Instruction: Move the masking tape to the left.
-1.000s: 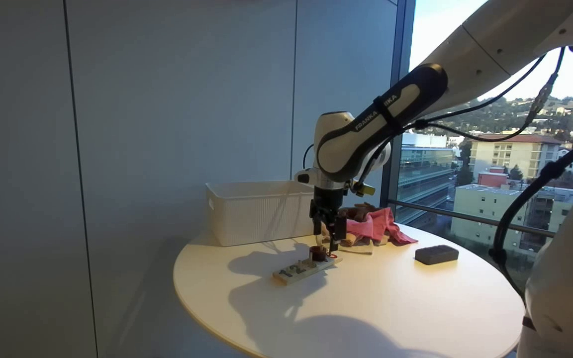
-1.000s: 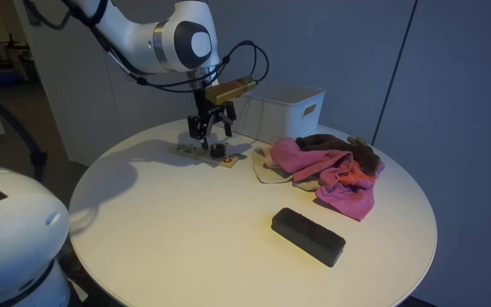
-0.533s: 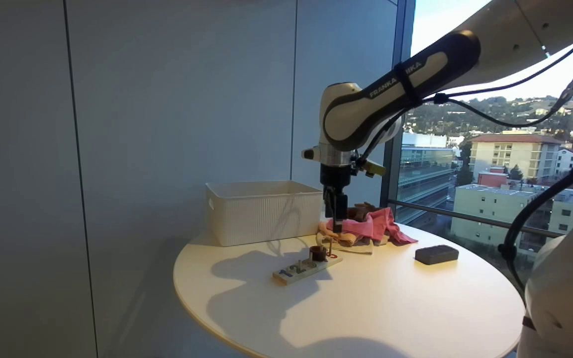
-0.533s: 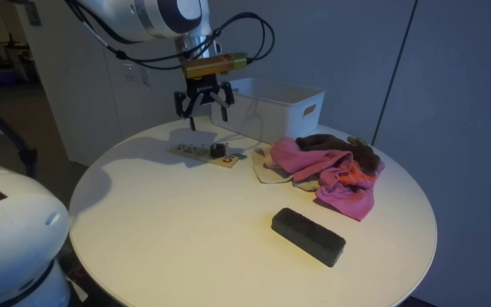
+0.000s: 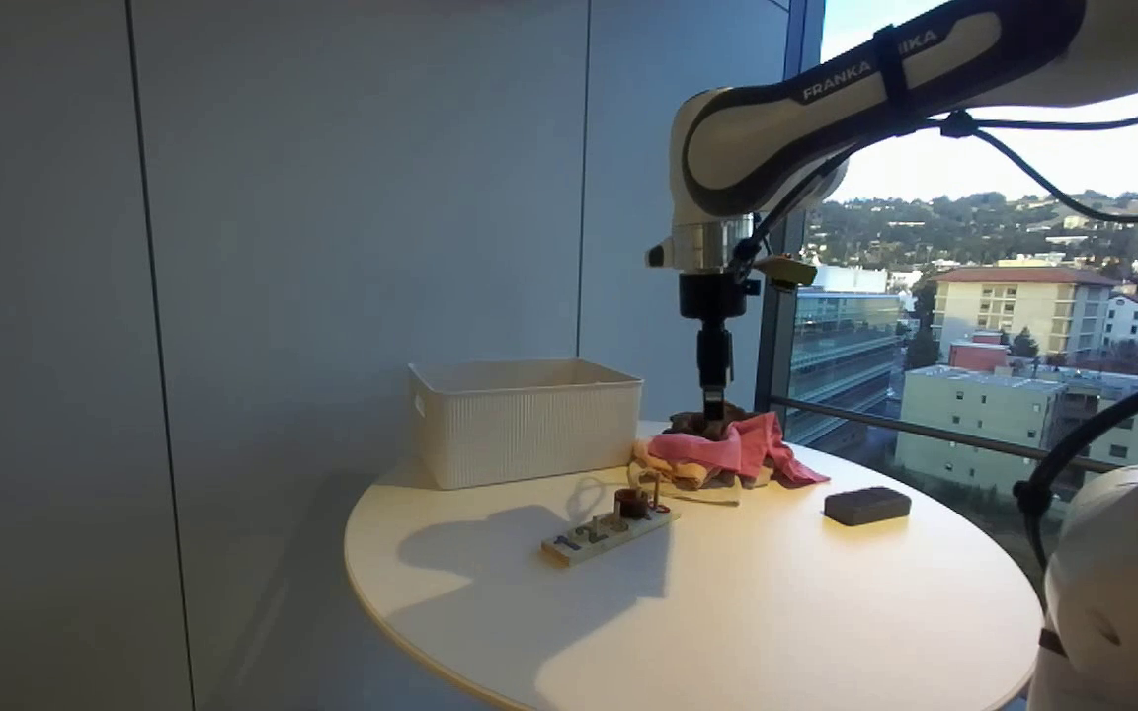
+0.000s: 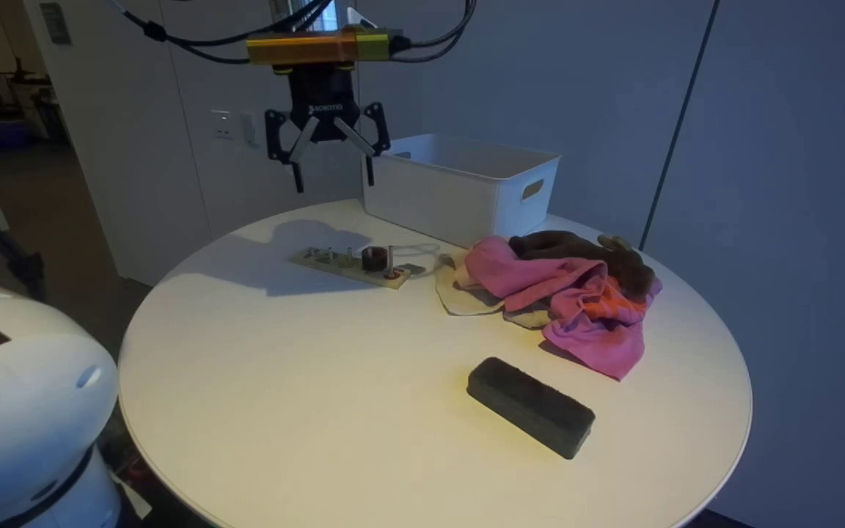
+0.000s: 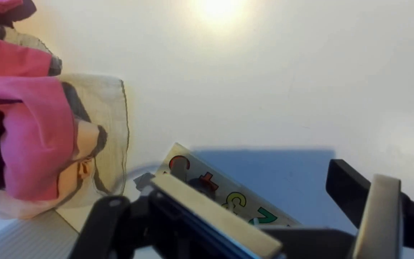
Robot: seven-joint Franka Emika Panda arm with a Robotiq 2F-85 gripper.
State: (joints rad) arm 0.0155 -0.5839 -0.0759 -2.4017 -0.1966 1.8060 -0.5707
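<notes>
In an exterior view, the Robotiq gripper (image 6: pixel 335 180) hangs well above a round white table (image 6: pixel 305 381), its jaws spread wide and grasping nothing. On the tabletop lies a numbered peg board (image 6: pixel 337 265); the dark roll of tape (image 6: pixel 374 265) rests on it, around the fourth peg and just beside the tall end peg (image 6: pixel 391 258). A white plastic bin (image 6: pixel 437 198) stands behind. To the right are heaped pink, brown and pale cloths (image 6: pixel 525 275); nearer to me lies a dark, felt-like oblong block (image 6: pixel 531 407).

In an exterior view, the Franka Panda arm (image 5: pixel 776 148) extends from the right, before a window (image 5: pixel 984 163). The gripper appears edge-on, so I cannot judge its spread from here; its tips overlap the cloths in the line of sight. The roll sits towards the end of the board opposite numeral 1 (image 5: pixel 568 543).

In the wrist view, the jaws stand parted, one at lower centre, one at lower right. The former hides part of the board; a dark rounded portion of the roll shows beside the red numeral 4 (image 7: pixel 209 181). The cloths occupy the left, and a shadow (image 7: pixel 271 176) falls along the board.
</notes>
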